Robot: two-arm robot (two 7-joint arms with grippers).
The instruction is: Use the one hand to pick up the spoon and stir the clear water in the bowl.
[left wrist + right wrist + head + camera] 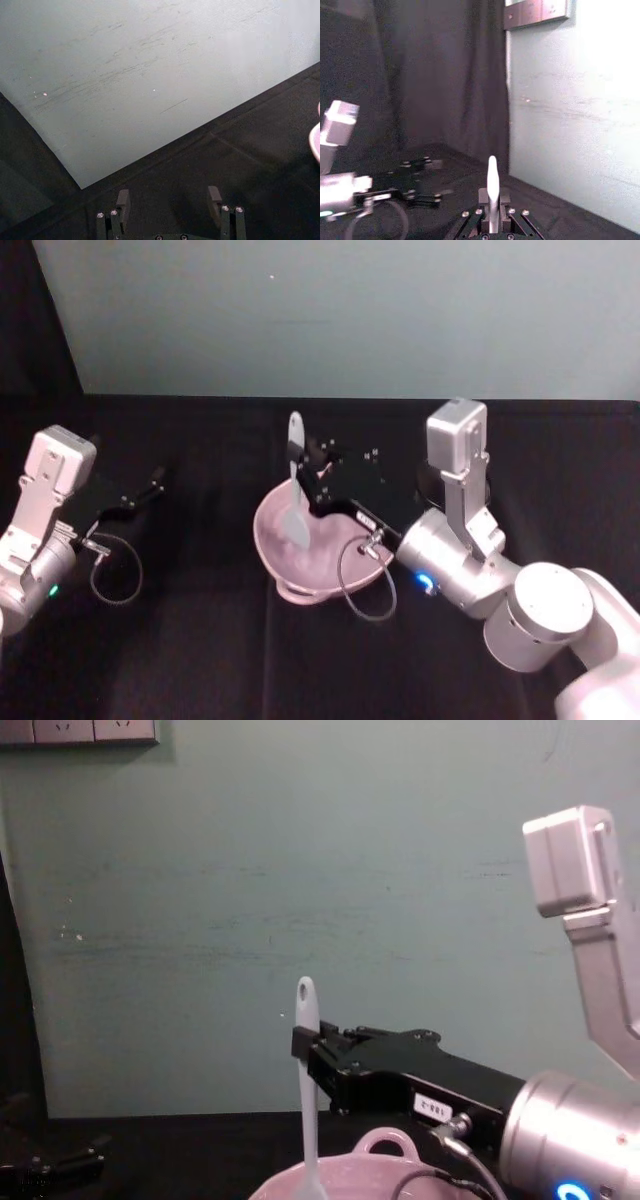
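The spoon [296, 512] stands nearly upright, with its blade down inside the bowl [272, 545] and its holed handle end pointing up. The right gripper [308, 476] is clamped on the handle at about mid-length. In the right wrist view the handle [492, 186] rises from between the closed jaws, and in the chest view the spoon [308, 1100] drops past the fingertips of the right gripper [306, 1046] to the rim of the bowl [385, 1168].

Progress: the pick-up step is complete, because the spoon is off the table [200, 640] and held. The blade is placed in the left half of the bowl, so the stirring stage is judged to be either starting or under way. One moment cannot show how much stirring is done. What is left is to sweep the blade around the bowl.

Contents: the bowl sits at the centre of the table and holds the spoon blade. The water [315, 550] is not distinguishable from the glossy pink inside. A loop of cable [366, 585] from the right wrist hangs over the near right rim.

The left gripper [169, 201] is parked at the left of the table, well apart from the bowl, with its fingers spread and nothing between them.
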